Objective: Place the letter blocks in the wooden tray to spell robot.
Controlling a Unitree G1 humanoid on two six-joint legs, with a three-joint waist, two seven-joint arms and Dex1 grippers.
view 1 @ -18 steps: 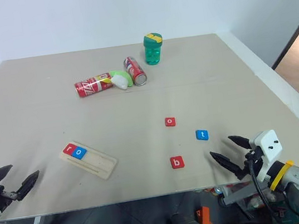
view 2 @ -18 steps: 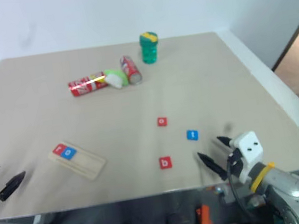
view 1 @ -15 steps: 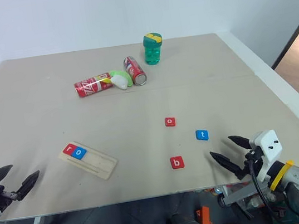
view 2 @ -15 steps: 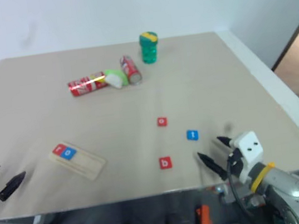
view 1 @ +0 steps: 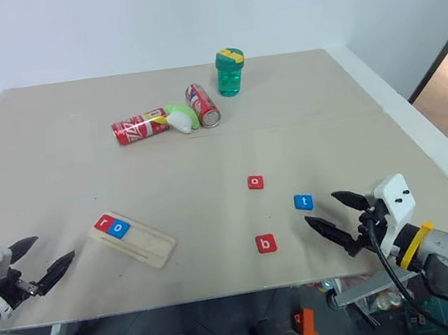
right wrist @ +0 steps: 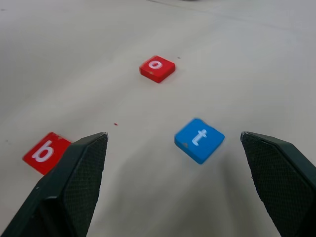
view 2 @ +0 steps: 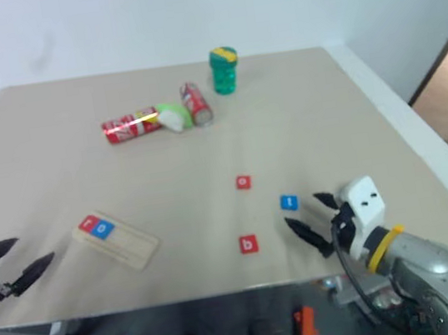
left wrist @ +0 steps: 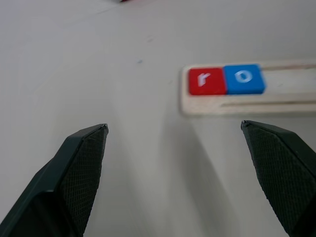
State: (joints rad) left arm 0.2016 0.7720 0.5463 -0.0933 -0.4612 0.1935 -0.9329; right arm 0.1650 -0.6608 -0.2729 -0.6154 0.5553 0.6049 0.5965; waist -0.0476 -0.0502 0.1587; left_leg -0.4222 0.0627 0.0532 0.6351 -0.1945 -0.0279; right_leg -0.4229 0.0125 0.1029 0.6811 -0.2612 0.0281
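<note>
The wooden tray (view 1: 147,245) lies slanted near the table's front left. A red r block (view 1: 105,224) and a blue o block (view 1: 118,229) sit side by side at its far-left end. Three blocks lie loose on the table: a red o (view 1: 255,182), a blue t (view 1: 303,202) and a red b (view 1: 266,243). My left gripper (view 1: 55,247) hovers open, left of the tray and facing its r end (left wrist: 206,81). My right gripper (view 1: 320,209) is open just right of the blue t (right wrist: 199,139), with the b (right wrist: 45,152) beside one finger.
Two red soda cans (view 1: 140,128) (view 1: 202,105) lie on their sides at the back with a green-and-white object (view 1: 180,117) between them. A green jar (view 1: 229,72) stands behind them. The table's front edge (view 1: 226,292) runs just below both grippers.
My left gripper has moved right, closer to the tray. My right gripper has moved left and farther over the table, closer to the blue t. The blocks have not moved.
</note>
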